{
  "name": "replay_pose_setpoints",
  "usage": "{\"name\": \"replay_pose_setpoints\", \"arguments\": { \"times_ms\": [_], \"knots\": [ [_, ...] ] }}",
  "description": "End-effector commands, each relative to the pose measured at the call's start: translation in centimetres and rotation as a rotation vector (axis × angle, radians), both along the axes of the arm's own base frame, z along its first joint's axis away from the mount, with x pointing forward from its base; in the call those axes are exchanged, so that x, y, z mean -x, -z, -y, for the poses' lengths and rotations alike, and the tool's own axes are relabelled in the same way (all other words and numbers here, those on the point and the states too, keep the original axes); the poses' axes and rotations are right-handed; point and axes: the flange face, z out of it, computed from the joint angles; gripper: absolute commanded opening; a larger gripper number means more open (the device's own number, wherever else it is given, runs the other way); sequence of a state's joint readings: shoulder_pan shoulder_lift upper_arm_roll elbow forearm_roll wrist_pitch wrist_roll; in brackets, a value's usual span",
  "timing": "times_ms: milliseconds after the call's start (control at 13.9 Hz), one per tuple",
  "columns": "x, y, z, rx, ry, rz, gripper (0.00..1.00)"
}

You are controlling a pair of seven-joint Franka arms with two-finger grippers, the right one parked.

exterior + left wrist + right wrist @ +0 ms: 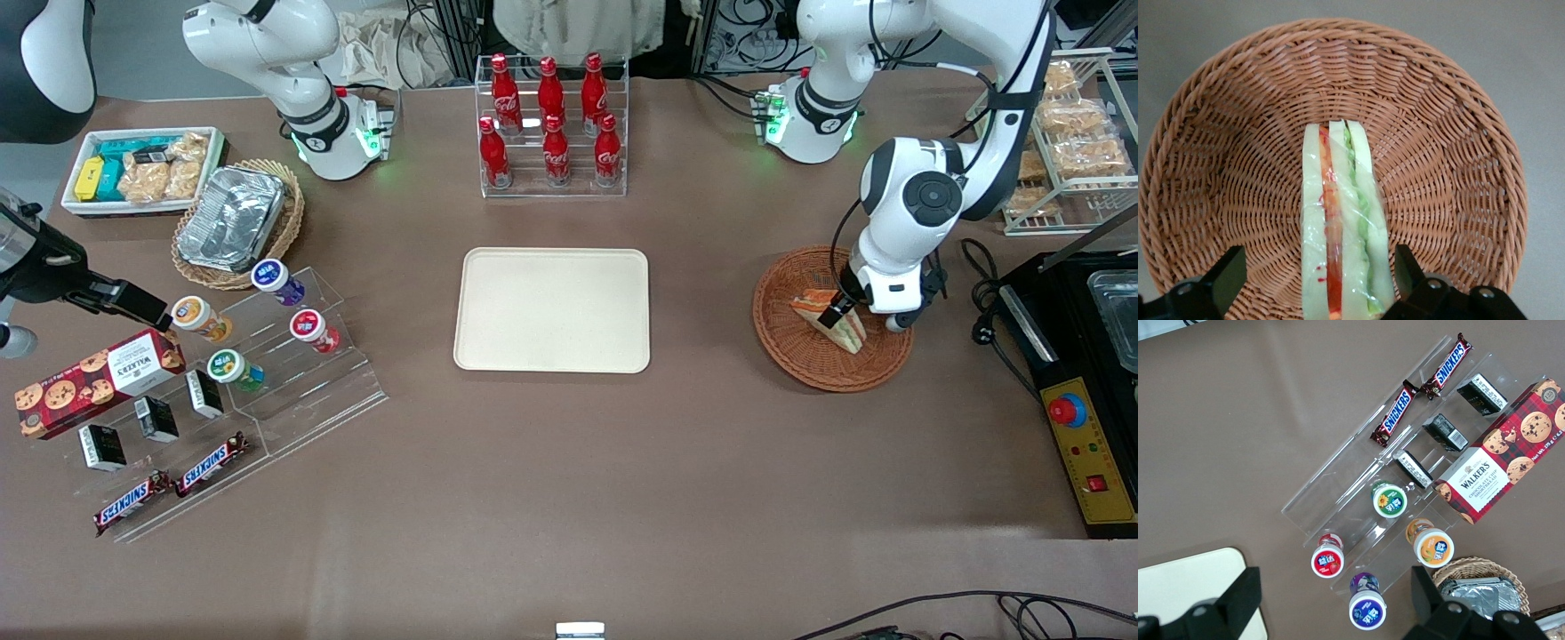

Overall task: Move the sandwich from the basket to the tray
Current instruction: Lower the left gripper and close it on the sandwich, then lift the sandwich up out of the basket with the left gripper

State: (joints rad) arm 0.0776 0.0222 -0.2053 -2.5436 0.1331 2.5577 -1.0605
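Clear acrylic stepped stand (1358, 487) runs diagonally across the frame. Two Snickers bars (1425, 387) at upper right; Walkers biscuit box (1501, 470) at right edge. Four small lidded cups (1388, 500) lower centre. Tray (1188, 590) corner at lower left.

The two candy bars (1426, 390) say SNICKERS, the red checked cookie box (1501, 463) says WALKERS, the red bottles (553, 124) carry the white Coca-Cola script, and the gripper (845, 313) down in the basket (782, 333) shows no words.
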Motion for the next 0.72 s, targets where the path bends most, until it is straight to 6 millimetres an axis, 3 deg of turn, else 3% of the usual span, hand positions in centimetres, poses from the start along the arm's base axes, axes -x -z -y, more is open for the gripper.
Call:
{"name": "replay_pose_setpoints", "arguments": {
  "times_ms": [0,216,360,432,647],
  "knots": [
    [0.0,-0.1,0.6,-0.003,-0.016,0.019,0.84],
    [-1.1,-1.3,0.8,-0.002,-0.037,0.044,0.33],
    [-2.6,-3.2,0.9,-0.023,-0.03,0.012,0.07],
    [-3.5,-4.7,1.3,-0.039,-0.024,-0.02,0.0],
    [-5.5,-8.9,2.0,-0.076,0.069,-0.13,0.0]
  ]
}}
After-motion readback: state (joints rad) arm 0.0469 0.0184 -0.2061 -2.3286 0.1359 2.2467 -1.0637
